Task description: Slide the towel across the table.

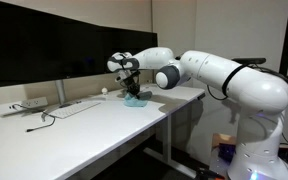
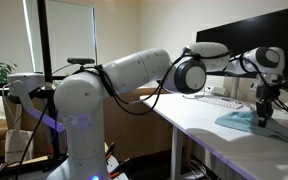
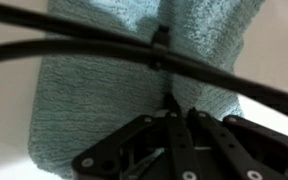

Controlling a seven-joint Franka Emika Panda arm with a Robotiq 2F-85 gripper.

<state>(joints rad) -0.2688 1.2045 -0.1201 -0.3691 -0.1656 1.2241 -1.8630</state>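
Observation:
A teal towel point(image 1: 135, 99) lies flat on the white table point(image 1: 84, 125), near its far edge by the monitor. It also shows in an exterior view point(image 2: 246, 121) and fills the wrist view point(image 3: 114, 90). My gripper point(image 1: 131, 88) points down at a tilt onto the towel, also seen in an exterior view point(image 2: 263, 113). In the wrist view the fingers point(image 3: 176, 108) are pressed together, with a small fold of towel pinched between the tips.
A large black monitor point(image 1: 54, 42) stands along the back of the table. A white keyboard point(image 1: 72, 108) lies in front of it, and a power strip point(image 1: 24, 105) with cables is on the wall. The table's edge point(image 1: 174, 105) is just beside the towel.

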